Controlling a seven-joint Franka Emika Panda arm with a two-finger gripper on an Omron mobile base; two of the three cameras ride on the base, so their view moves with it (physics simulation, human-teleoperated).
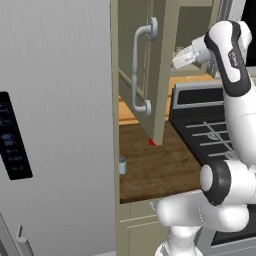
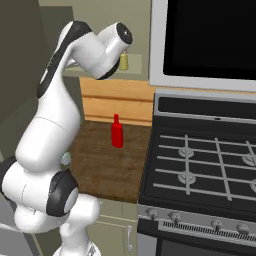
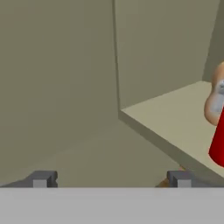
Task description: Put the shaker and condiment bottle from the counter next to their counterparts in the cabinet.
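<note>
The tool is raised to the level of the cabinet opening, with the door swung out. In the hand view its two fingertips stand wide apart with nothing between them: the tool is released and empty.

Both items to be moved stand on the bench, well below the tool. The condiment bottle is upright near the back of the bench. The shaker stands near the front left edge, beside the fridge.

The counterparts sit on the cabinet shelf, ahead of the tool and to its right in the hand view.

Judged step: the cabinet is open; no item is fetched yet. The next move calls for lowering the tool to the bench, centring the open fingers around one item, and closing on it upright.
</note>
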